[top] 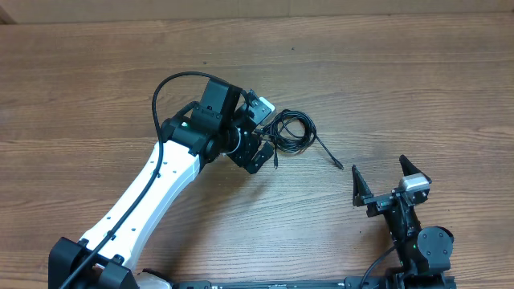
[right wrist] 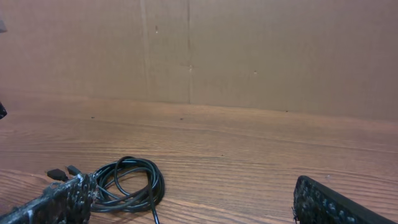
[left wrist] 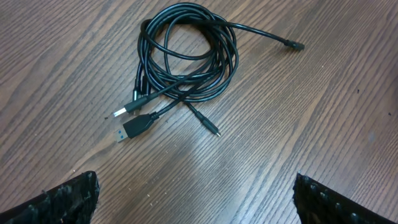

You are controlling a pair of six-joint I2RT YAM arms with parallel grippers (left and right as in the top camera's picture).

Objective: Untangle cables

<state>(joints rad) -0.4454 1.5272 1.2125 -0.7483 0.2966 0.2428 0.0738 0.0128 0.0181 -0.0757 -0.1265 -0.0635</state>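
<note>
The cables (top: 291,132) lie in one loose black coil on the wooden table, just right of my left gripper (top: 265,132). One thin end (top: 336,162) trails off to the right. In the left wrist view the coil (left wrist: 186,56) lies ahead of the open gripper (left wrist: 196,200). Two USB plugs (left wrist: 132,127) and a small plug (left wrist: 213,129) point toward it, and nothing is between the fingers. My right gripper (top: 384,178) stands open near the front right, apart from the coil. In its wrist view the cables (right wrist: 134,183) sit beside the left fingertip (right wrist: 65,199) of the gripper (right wrist: 193,208).
A brown cardboard wall (right wrist: 249,50) stands along the table's far edge. Bare wooden table (top: 418,88) surrounds the coil. The left arm's white link (top: 152,193) crosses the front left.
</note>
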